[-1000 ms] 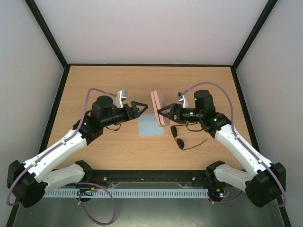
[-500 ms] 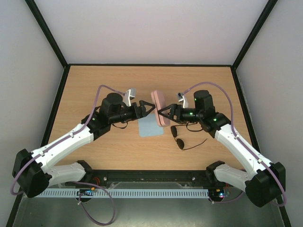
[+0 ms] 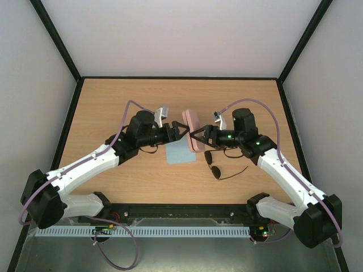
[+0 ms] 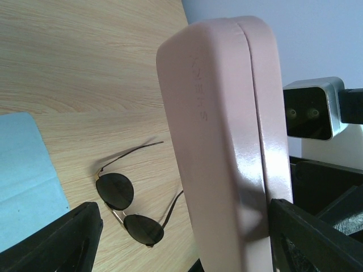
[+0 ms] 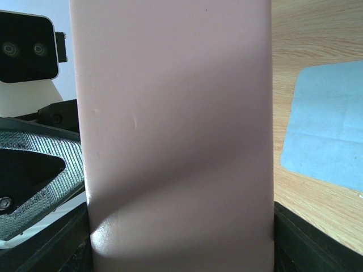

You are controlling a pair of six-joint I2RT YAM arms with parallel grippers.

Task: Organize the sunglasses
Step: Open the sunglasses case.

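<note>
Behind the pink case [image 4: 227,141], the sunglasses [image 4: 115,191] lose one temple tip.

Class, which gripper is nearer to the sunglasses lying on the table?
Right. The right gripper, holding the pink case, sits just beyond the sunglasses; the left gripper is across the case, farther left.
</note>
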